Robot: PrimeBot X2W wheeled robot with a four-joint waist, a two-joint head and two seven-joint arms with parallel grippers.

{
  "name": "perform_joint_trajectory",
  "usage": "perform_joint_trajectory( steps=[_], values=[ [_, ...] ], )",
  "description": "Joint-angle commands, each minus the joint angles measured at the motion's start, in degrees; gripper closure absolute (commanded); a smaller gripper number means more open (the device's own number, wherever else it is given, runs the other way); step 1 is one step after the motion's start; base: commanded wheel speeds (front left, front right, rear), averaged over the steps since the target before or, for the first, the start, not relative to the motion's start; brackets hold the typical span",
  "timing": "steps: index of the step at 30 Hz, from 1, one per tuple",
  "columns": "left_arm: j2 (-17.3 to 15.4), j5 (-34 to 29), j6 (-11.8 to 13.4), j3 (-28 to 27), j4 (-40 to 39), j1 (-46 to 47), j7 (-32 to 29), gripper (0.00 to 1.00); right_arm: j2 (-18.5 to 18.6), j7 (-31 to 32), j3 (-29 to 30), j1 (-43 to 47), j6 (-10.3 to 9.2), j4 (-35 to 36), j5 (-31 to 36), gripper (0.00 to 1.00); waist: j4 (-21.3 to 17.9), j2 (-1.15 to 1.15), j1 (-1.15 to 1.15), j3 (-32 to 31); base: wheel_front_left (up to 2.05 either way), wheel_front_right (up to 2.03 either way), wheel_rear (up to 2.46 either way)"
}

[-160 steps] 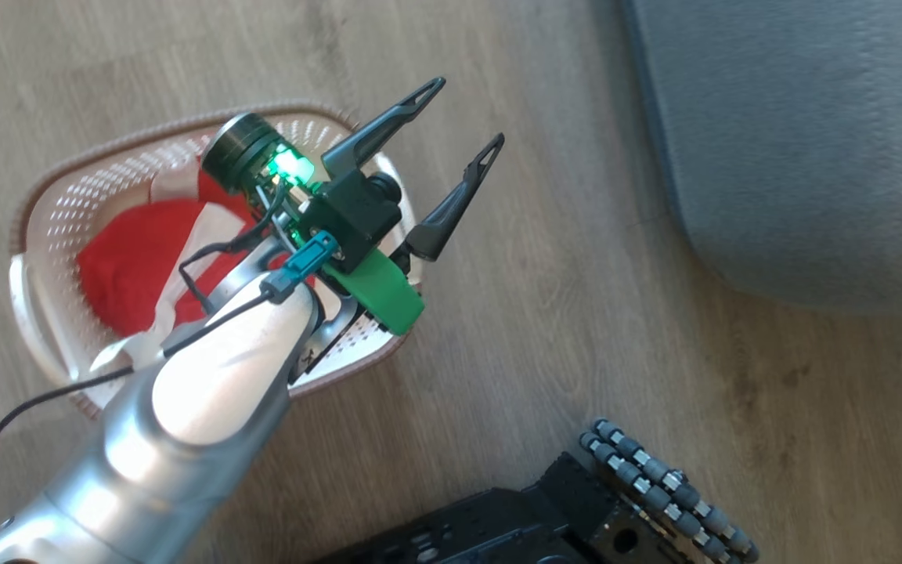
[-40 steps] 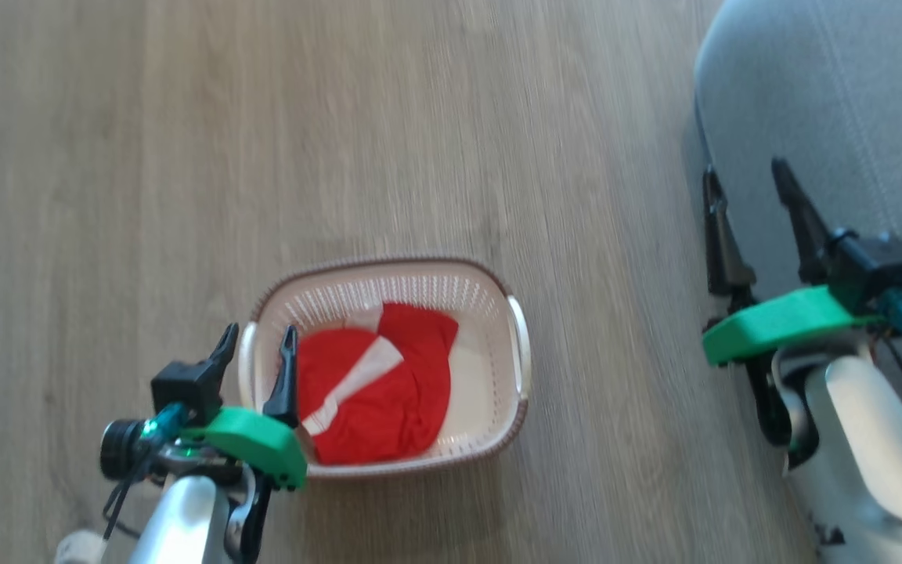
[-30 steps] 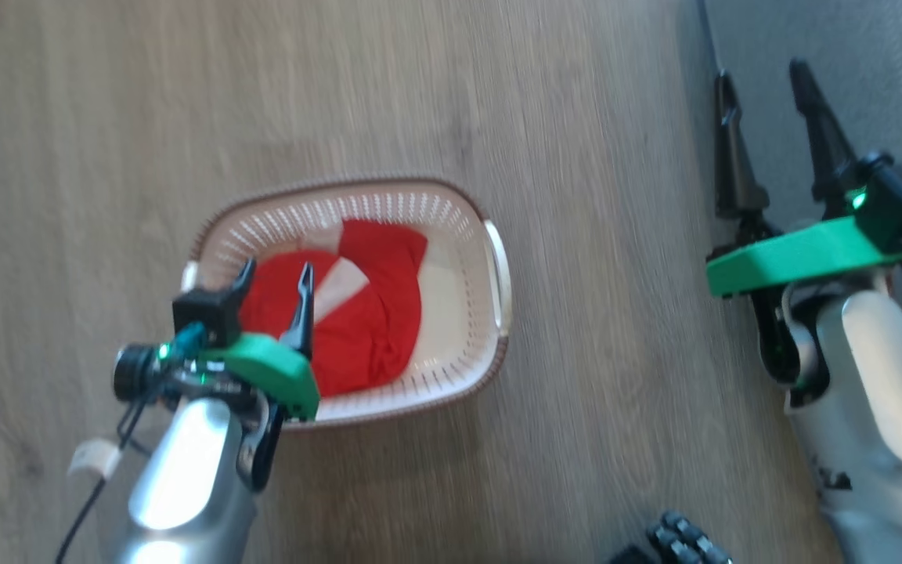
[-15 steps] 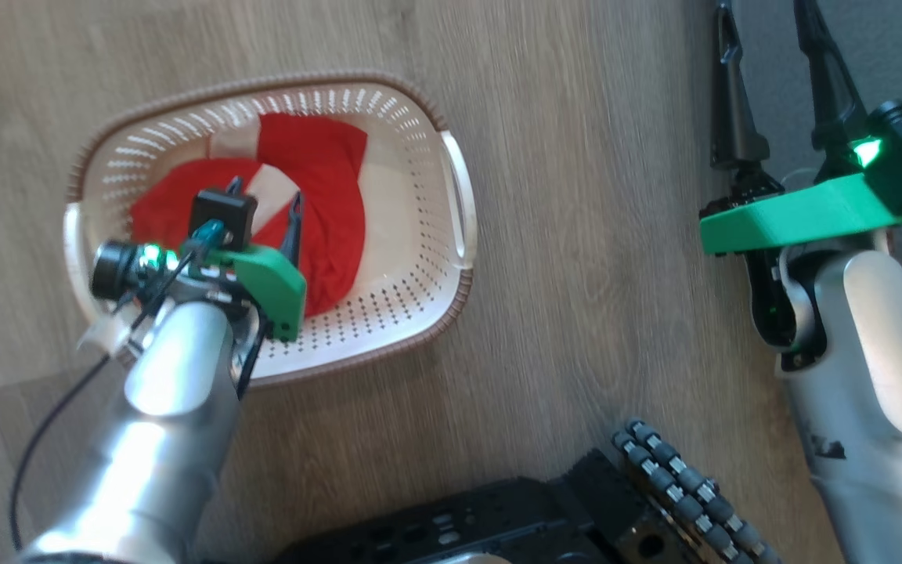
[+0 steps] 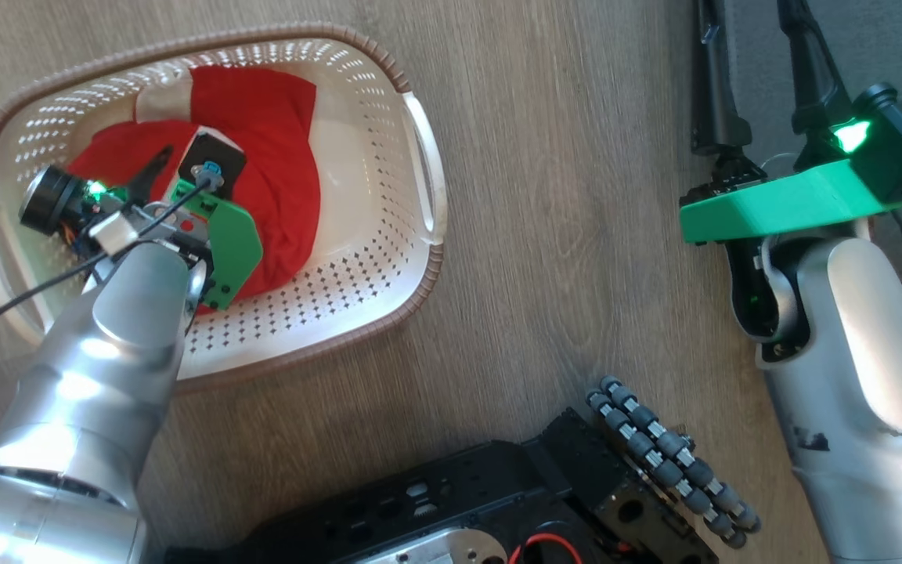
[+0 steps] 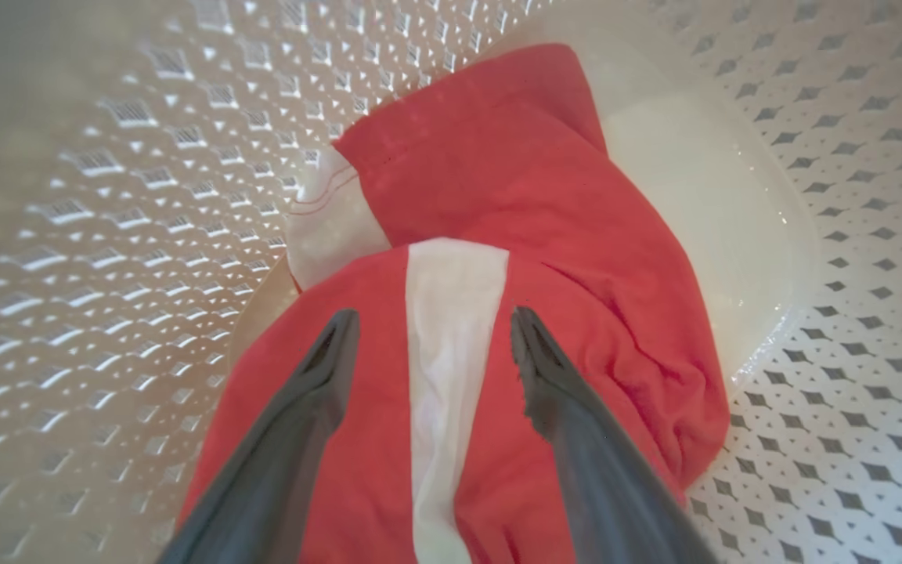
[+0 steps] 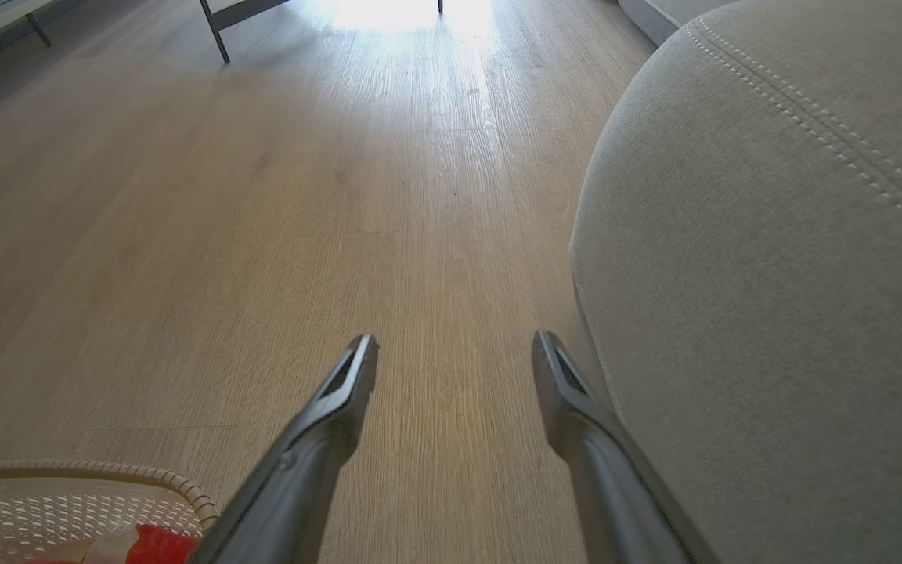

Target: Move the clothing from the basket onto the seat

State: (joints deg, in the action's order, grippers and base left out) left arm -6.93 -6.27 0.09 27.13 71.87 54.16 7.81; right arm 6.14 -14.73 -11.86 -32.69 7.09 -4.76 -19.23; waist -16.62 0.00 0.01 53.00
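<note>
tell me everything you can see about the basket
The basket is a cream plastic rounded rectangle with perforated walls, a brown woven-look rim and white side handles. It stands upright on the wood floor, holding the red and white clothing. The open left gripper reaches inside over the clothing.

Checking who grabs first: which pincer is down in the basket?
The left pincer, open astride the white stripe of the clothing; the right pincer hangs over floor beside the seat.

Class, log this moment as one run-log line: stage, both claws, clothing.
stage: reach | left claw: open, inside basket, over clothing | right claw: open, empty, beside seat | clothing: in basket
</note>
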Motion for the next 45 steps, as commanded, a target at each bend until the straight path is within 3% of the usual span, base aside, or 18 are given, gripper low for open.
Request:
perform_joint_trajectory(
  steps=[1,8,12,21,22,23,31,45],
  values=[
    [-1.5,-0.6,0.4,-0.4,0.2,-0.5,-1.1,0.00,-0.4,-0.3,-0.9,1.2,0.40,1.5,-0.4,0.00,-0.4,0.00,-0.01,0.7,0.00,0.00,0.00],
    [-1.6,-0.9,0.9,0.8,1.4,1.5,-6.3,0.00,-1.0,-0.3,-1.3,1.0,0.40,1.5,-0.5,0.00,-1.1,0.00,-0.01,3.1,0.00,0.00,0.00],
    [-2.2,-1.7,2.6,2.1,1.7,2.1,-10.5,0.00,-1.3,-0.3,-1.4,0.7,0.40,1.8,-0.8,0.00,-1.6,0.00,-0.01,4.8,0.00,0.00,0.00],
    [-2.6,-1.4,4.0,3.0,1.9,2.4,-12.2,0.00,-1.3,-0.3,-0.5,1.3,0.40,2.4,-0.7,0.00,-1.4,0.00,-0.01,5.8,0.00,0.00,0.00],
    [-2.6,-1.2,3.9,3.0,2.0,2.4,-12.1,0.34,-1.3,-0.3,-0.5,1.2,0.40,2.4,-0.8,0.00,-1.5,0.00,-0.01,5.8,0.00,0.00,0.00],
    [-2.7,-1.0,3.7,3.0,2.0,2.3,-11.9,1.00,-1.4,-0.3,-0.5,1.0,0.40,2.4,-0.8,0.00,-1.5,0.00,-0.01,5.8,0.00,0.00,0.00],
    [-2.6,1.9,2.9,1.8,2.0,0.3,-8.2,1.00,-1.7,-0.3,0.1,-0.6,0.40,2.2,-1.0,0.00,-1.6,0.00,-0.01,2.8,0.00,0.00,0.00],
    [1.7,8.4,0.5,-1.1,2.0,-4.7,2.8,1.00,0.8,-0.3,1.0,1.0,0.40,0.6,0.2,0.00,3.4,0.00,-0.01,-8.6,0.00,0.00,0.00]
  ],
)
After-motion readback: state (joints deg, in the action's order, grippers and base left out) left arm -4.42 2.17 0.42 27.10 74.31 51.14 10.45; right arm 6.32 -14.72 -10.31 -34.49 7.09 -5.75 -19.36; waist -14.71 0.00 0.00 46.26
